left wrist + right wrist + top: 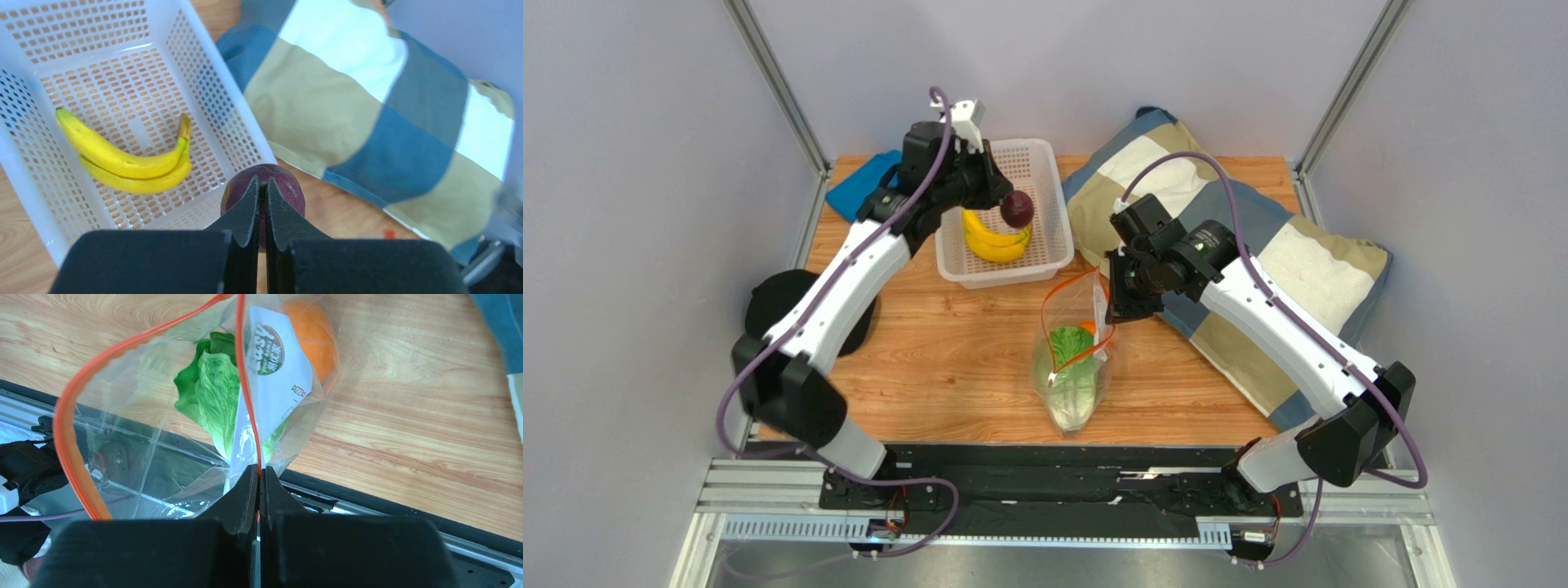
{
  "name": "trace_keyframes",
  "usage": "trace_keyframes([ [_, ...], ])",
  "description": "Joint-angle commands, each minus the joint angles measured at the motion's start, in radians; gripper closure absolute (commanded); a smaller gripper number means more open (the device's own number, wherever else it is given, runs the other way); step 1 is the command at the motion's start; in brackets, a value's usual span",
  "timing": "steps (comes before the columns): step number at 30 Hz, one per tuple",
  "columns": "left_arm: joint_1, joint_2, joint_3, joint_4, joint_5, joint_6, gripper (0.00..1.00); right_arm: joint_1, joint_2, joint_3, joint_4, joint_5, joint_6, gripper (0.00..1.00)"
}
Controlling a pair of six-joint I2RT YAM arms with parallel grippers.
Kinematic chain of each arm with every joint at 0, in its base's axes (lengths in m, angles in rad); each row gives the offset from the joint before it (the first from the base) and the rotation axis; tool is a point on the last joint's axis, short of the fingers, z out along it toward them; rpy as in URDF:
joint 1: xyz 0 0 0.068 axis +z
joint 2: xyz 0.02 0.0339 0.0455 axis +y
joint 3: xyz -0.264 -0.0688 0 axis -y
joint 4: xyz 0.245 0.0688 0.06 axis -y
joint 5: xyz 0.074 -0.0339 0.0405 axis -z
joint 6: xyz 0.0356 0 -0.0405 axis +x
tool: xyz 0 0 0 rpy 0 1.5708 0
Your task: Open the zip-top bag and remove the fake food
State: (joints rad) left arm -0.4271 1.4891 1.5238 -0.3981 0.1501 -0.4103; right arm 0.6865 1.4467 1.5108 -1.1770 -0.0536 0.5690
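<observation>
One zip-top bag [1078,368]: clear crinkly plastic, bottom resting on the tabletop [940,355] near the front middle, top edge lifted, mouth gaping open.
Zip strip [73,447]: orange-red, its two sides spread into a wide loop.
Label [276,361]: white panel on the bag's wall with a round green logo. The white script in the logo and the small green letters below are too blurred to read.
Lettuce head [212,392]: green and white, inside the bag, low against the label side.
Orange [313,337]: round, inside the bag behind the label.
Right gripper [258,474]: jaws closed tight on the zip strip at one side of the mouth, holding that edge up.
Small dark purple fruit [291,190]: out of the bag, held above the basket's near right corner.
Left gripper [263,184]: fingers pressed together, pinching the purple fruit.
Banana bunch [129,159]: yellow, lying on the basket floor.
Basket [202,79]: white, perforated, at the back of the tabletop behind the bag.
Cushion [1259,245]: blue, tan and cream checks, just right of the basket.
</observation>
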Motion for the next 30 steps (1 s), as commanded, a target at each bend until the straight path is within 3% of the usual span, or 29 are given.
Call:
trace_keyframes([
  [1, 0.047, 0.215, 0.127, -0.099, 0.025, -0.055, 1.00, -0.021, 0.007, 0.078, -0.024, 0.020, -0.053, 1.00],
  [7, 0.060, 0.459, 0.245, -0.055, 0.101, -0.073, 1.00, -0.051, -0.005, 0.080, -0.038, 0.020, -0.064, 1.00],
  [15, 0.057, 0.616, 0.297, -0.062, 0.129, -0.050, 0.98, -0.077, -0.019, 0.083, -0.038, 0.011, -0.061, 1.00],
  [16, 0.057, 0.612, 0.291, -0.073, 0.118, -0.048, 0.89, -0.077, -0.017, 0.084, -0.039, 0.009, -0.061, 1.00],
  [17, 0.057, 0.606, 0.288, -0.083, 0.102, -0.047, 0.64, -0.079, -0.016, 0.086, -0.039, 0.006, -0.060, 1.00],
  [20, 0.057, 0.557, 0.260, -0.119, 0.042, -0.028, 0.24, -0.079, -0.012, 0.088, -0.035, -0.009, -0.060, 1.00],
  [25, 0.038, 0.354, 0.225, -0.255, 0.022, 0.018, 0.27, -0.079, -0.002, 0.094, -0.009, -0.041, -0.047, 1.00],
  [30, -0.094, 0.033, 0.083, -0.285, 0.126, -0.031, 0.53, -0.077, 0.017, 0.097, 0.030, -0.097, -0.011, 1.00],
])
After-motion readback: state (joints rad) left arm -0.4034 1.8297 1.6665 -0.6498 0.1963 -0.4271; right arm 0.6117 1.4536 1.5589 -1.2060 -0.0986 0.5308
